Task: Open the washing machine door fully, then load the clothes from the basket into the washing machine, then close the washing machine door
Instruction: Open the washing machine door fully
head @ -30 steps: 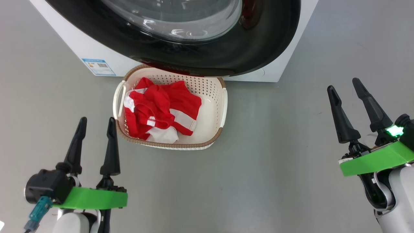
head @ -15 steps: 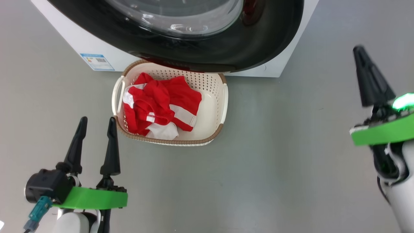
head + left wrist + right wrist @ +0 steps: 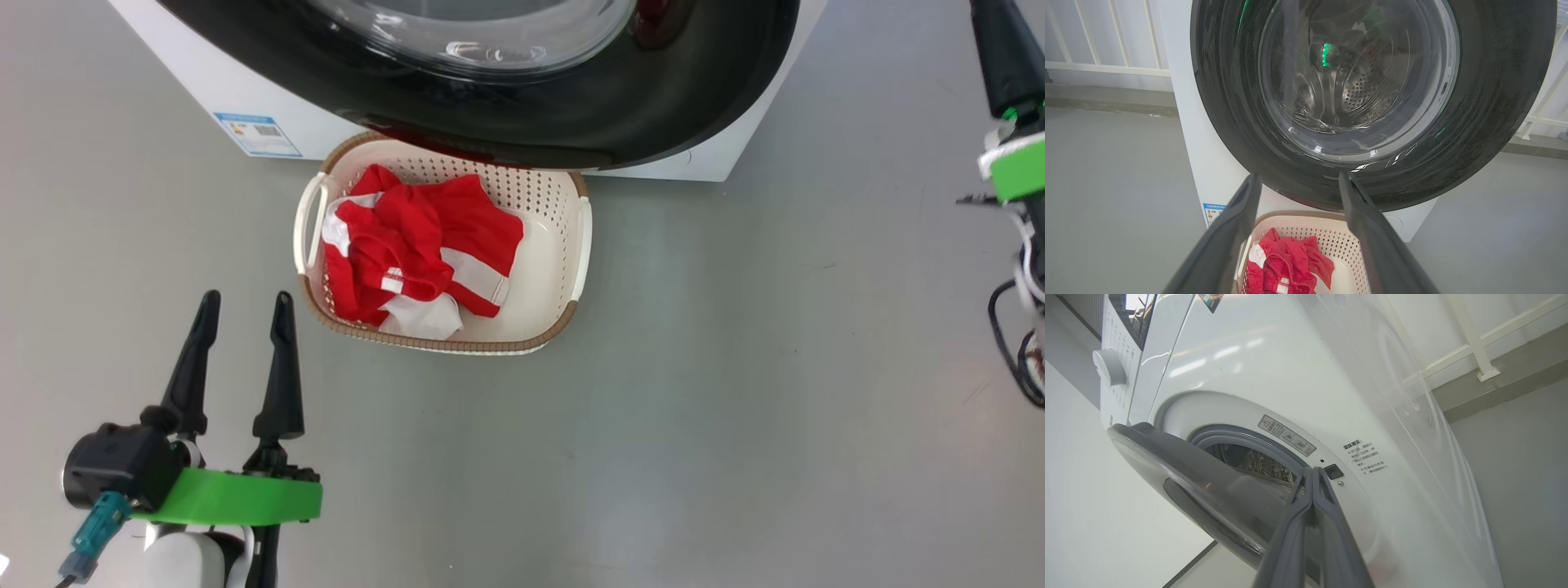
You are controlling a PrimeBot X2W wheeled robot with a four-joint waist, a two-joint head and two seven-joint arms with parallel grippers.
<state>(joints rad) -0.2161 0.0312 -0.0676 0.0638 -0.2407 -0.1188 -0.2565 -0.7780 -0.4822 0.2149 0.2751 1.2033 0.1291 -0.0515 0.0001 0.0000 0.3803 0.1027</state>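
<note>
Glossy black washing machine door (image 3: 694, 106), clear glass window (image 3: 490, 33); smooth white washing machine (image 3: 1274, 367), perforated steel drum (image 3: 1241, 457); cream perforated plastic basket (image 3: 547, 269); soft red cloth clothes (image 3: 424, 237); matt grey floor (image 3: 694, 408).

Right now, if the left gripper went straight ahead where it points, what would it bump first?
Probably the washing machine door: the left gripper points at its black ring above the basket, though how far off is unclear.

My head camera: high, looking steeply down at floor (image 3: 735, 408), basket (image 3: 582, 245), door (image 3: 653, 106). My left wrist camera: low, facing door square-on, near. Right wrist camera: tilted, close beside door's edge. All share door; first two share basket.
</note>
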